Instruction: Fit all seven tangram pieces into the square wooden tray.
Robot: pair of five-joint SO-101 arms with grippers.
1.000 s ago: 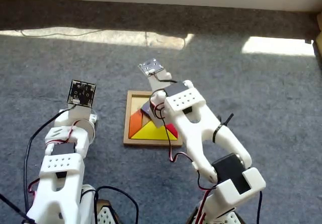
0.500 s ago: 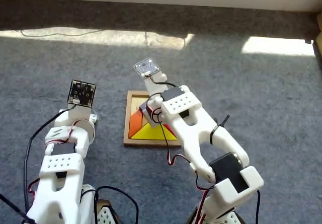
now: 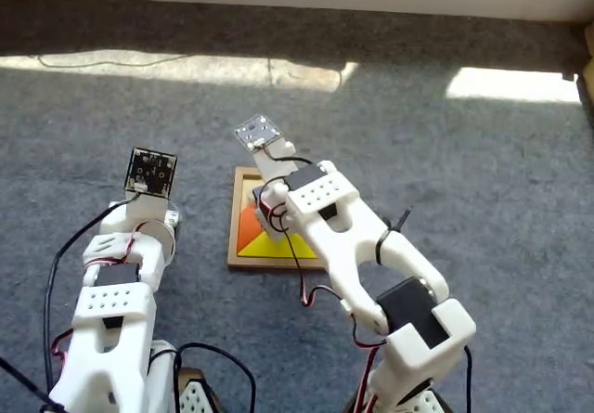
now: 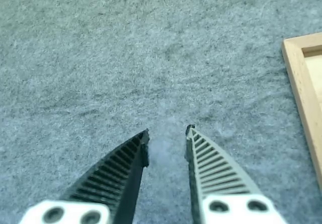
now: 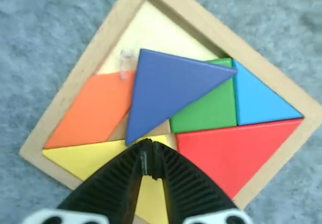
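While hanging right above the square wooden tray, holding the right gripper w/ jaws pressed together, pinching nothing; pointing its tips at the yellow triangle, just beside one corner of the dark-blue triangle; seeing the tray lying flat on grey carpet, partly tucked under the right arm in the high view, w/ six coloured pieces visible inside; finding the dark-blue triangle sitting crooked across the middle, overlapping edges of the orange parallelogram & the green square, i.e. not seated flush; noting the light-blue triangle touching the green square on one side & the red triangle along another; noting red butting against yellow, both filling the tray side nearest the gripper; leaving bare wood exposed in the corner beyond the dark-blue piece; parking the left gripper low over carpet, jaws spread apart & empty, apart from the tray rim.
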